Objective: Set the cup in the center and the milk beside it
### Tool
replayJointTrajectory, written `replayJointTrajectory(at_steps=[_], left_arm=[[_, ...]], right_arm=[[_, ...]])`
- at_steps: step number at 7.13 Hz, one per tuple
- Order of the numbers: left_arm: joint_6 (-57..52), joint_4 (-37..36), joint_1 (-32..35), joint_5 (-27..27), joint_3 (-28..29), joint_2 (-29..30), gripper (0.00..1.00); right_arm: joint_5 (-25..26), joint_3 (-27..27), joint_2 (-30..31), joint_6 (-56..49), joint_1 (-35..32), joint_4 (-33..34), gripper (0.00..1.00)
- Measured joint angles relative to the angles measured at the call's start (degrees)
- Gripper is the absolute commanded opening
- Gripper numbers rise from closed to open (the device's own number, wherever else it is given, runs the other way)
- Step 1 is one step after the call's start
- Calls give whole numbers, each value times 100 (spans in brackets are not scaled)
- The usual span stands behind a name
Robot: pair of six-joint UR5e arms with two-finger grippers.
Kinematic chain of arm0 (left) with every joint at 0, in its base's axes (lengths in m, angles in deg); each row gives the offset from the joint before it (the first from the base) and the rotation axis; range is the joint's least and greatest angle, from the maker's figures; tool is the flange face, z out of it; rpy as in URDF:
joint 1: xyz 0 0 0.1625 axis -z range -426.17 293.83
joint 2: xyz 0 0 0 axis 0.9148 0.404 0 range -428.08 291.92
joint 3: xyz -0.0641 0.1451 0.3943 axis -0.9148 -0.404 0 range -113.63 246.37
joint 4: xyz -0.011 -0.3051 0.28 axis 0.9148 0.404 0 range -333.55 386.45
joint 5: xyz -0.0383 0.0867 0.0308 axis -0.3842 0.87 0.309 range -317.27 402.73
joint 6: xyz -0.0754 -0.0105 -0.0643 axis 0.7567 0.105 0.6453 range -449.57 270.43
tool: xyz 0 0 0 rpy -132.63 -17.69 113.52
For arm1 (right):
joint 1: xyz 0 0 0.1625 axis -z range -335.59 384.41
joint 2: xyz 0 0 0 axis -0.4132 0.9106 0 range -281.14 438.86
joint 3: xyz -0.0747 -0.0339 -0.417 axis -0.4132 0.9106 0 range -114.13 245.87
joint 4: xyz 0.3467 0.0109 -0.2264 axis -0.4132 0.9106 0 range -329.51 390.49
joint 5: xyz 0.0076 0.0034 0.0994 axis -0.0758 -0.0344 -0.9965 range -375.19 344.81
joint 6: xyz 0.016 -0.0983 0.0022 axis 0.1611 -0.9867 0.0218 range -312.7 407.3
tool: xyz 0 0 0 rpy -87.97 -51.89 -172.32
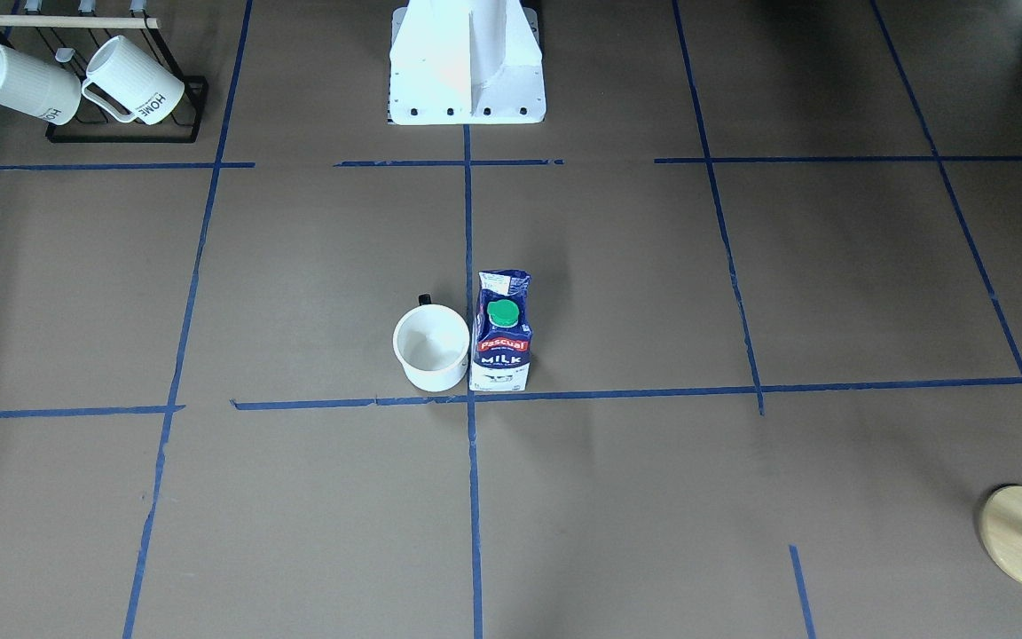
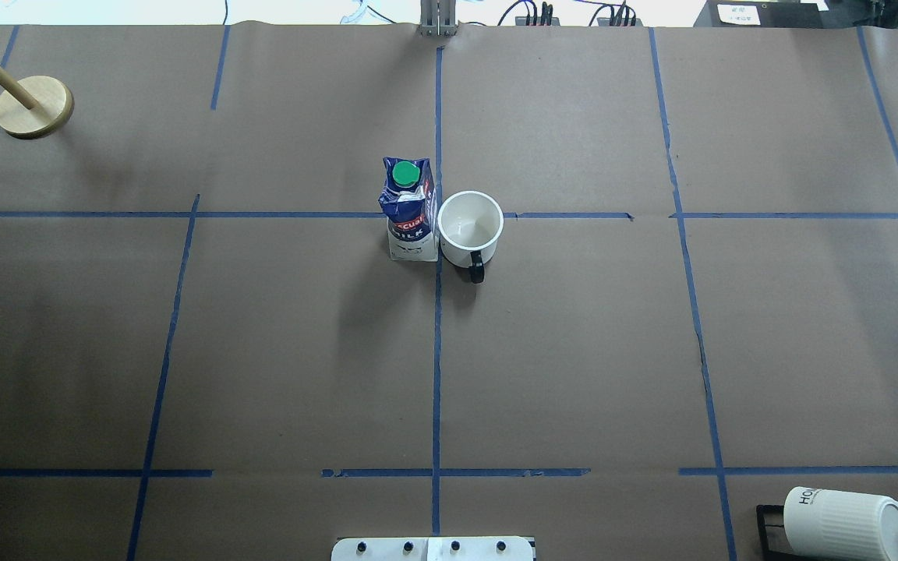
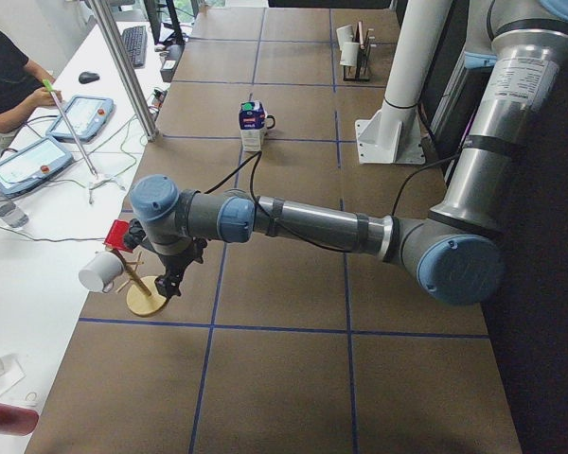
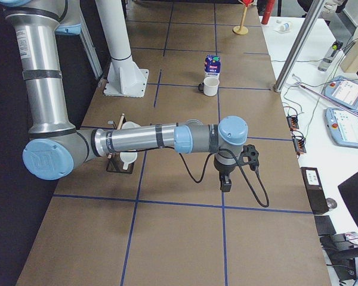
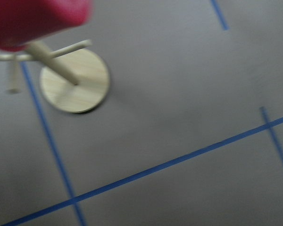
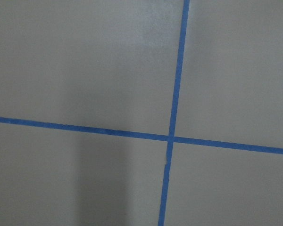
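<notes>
One cup (image 1: pixel 430 348) and one milk (image 1: pixel 501 342) are set side by side at the center (image 1: pixel 470 398), mid-frame; two mugs (image 1: pixel 134 80) are racked upper left; left fingers (image 3: pixel 175 282) and right fingers (image 4: pixel 225 182) are apart.

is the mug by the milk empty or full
Empty. The overhead view looks down into the upright mug and shows bare white floor and walls, no liquid.

The milk (image 2: pixel 410 210) stands just beside the cup (image 2: pixel 470 224), blocking that side; its other sides lie open.
</notes>
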Motion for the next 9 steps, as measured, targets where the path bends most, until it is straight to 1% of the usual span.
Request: replayJointTrajectory(at_steps=[1, 2, 3, 4, 5, 6, 8, 9], left_arm=[[46, -13, 90, 13, 108, -15, 100], [263, -21, 135, 21, 82, -56, 100], [615, -34, 138, 29, -171, -256, 100], [983, -28, 117, 38, -523, -620, 100], [1166, -2, 99, 40, -699, -896, 100], [1231, 8, 93, 32, -715, -1009, 100], [1271, -129, 86, 5, -726, -1023, 100], [1270, -376, 83, -1, -764, -971, 100]], right_arm=[[-125, 163, 5, -318, -153, 21, 100], [-184, 230, 23, -463, -222, 22, 100], [-188, 250, 46, -501, -245, 17, 100], [-160, 267, 39, -491, -250, 14, 100], [-138, 279, 25, -465, -233, 14, 100], [-125, 280, 21, -444, -205, 14, 100], [-123, 286, 19, -432, -147, 8, 100], [-120, 281, 28, -431, -127, 6, 100]])
